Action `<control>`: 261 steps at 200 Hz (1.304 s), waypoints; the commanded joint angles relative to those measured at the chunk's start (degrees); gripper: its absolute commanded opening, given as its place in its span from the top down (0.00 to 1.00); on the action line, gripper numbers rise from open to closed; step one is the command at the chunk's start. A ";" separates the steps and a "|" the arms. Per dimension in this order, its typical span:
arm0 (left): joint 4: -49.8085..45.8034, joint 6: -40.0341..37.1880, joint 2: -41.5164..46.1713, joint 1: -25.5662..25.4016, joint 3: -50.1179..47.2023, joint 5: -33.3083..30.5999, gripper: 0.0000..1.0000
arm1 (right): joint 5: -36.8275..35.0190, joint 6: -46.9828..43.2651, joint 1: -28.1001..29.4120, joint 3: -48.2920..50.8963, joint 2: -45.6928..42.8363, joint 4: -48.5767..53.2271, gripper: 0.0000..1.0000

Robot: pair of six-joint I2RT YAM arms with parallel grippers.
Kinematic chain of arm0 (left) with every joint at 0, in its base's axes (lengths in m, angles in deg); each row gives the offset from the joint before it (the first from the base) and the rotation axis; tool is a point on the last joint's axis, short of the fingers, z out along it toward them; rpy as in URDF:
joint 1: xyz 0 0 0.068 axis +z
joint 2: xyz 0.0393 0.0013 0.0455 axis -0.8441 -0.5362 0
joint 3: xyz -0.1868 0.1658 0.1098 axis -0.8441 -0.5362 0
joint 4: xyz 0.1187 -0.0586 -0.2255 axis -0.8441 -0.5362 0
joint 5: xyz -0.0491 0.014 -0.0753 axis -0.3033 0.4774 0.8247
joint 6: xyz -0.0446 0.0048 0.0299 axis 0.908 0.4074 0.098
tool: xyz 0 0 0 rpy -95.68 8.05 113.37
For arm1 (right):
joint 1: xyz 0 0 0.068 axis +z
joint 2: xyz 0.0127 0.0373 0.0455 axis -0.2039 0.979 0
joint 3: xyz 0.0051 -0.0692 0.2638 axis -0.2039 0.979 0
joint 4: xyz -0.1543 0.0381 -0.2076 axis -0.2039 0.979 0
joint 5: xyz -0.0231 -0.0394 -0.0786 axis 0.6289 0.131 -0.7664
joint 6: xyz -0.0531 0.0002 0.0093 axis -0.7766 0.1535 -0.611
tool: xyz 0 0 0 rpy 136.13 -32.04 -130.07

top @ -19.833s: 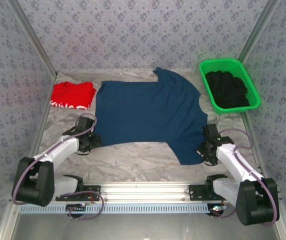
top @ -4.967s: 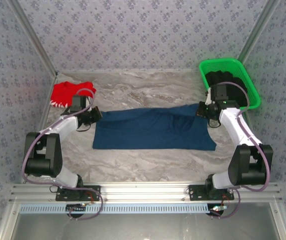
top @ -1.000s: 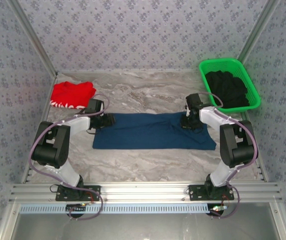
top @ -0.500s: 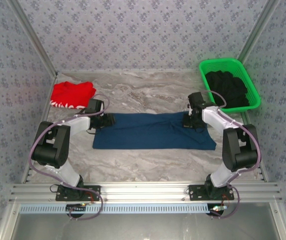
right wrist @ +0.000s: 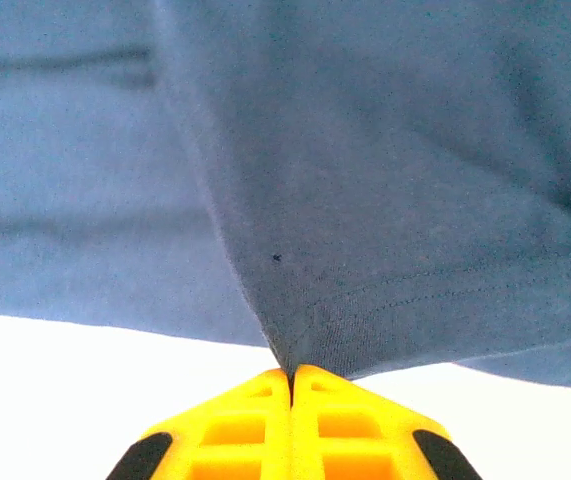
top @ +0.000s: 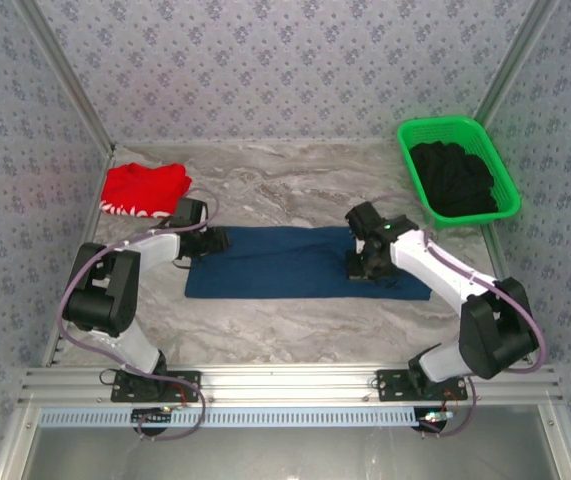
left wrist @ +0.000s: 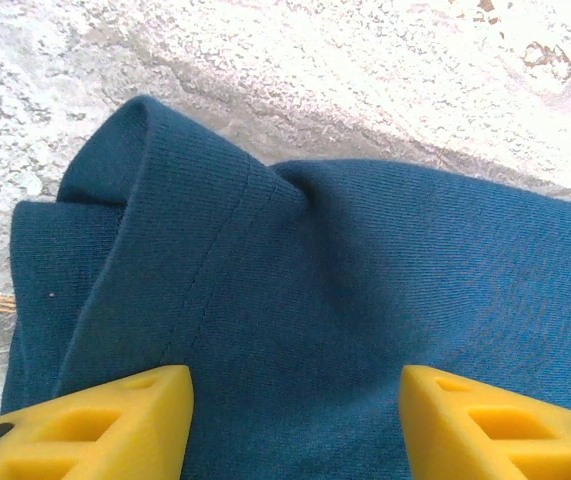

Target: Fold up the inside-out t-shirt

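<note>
Right jaws clamped on t-shirt (top: 275, 265) hem, now carried leftward, left jaws parted above sleeve, motionless

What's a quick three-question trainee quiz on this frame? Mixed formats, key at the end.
1. True or false: the right gripper is shut on an edge of the t-shirt.
2. What lies in the green basket? A) white towels B) black clothing C) shoes
3. Fill in: the left gripper hangs over the shirt's left end with its jaws ____.
Key: 1 true; 2 B; 3 open.
</note>
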 commanded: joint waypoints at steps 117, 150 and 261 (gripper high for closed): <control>-0.79 0.43 4.27 -0.77 0.24 2.18 0.43 | -3.30 -2.69 -17.11 -5.91 7.52 -7.33 0.55; -0.28 -0.01 3.80 -1.06 0.48 3.88 0.42 | -6.92 -6.13 -23.82 -15.77 18.47 -11.24 0.53; -3.18 -0.31 -4.92 1.26 3.19 -3.28 0.43 | -15.44 -10.02 -25.13 -30.18 36.61 -9.62 0.73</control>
